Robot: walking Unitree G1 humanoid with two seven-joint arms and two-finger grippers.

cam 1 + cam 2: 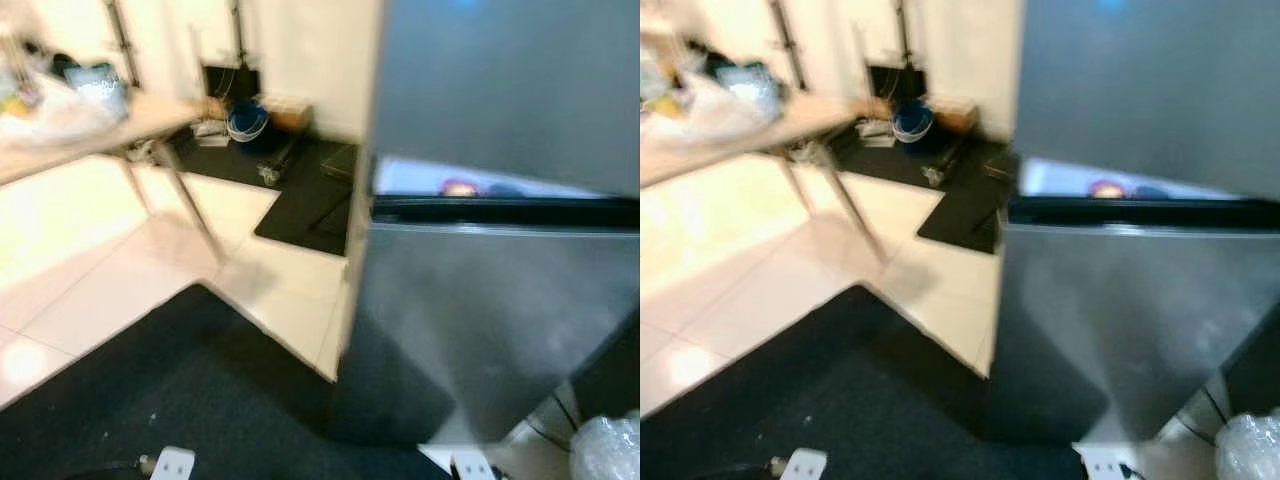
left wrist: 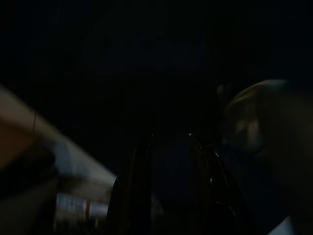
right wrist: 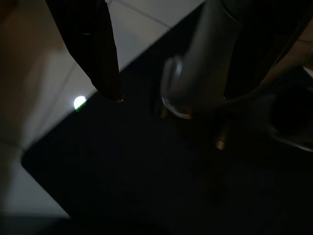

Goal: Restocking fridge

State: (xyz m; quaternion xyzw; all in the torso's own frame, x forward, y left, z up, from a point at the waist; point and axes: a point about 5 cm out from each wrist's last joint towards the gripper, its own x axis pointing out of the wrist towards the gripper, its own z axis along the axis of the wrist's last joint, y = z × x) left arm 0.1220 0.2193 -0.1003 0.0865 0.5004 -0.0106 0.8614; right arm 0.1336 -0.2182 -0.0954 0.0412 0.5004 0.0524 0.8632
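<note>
Head views soft and motion-blurred, glare on pale floor tiles (image 1: 90,290), wrist views nearly black

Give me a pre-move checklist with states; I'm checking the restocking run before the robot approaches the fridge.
1. Fridge in view ahead: ok.
2. Lower door ajar, a lit gap showing blurred items: ok.
3. Dark mat underfoot free of obstacles: cannot tell, a white part of the robot's arm is over the near edge.
4. Right end effector carrying stock: cannot tell, too dark.
5. Left end effector state: cannot tell, too dark.
6. Table with bags stands off to the left: ok.
</note>
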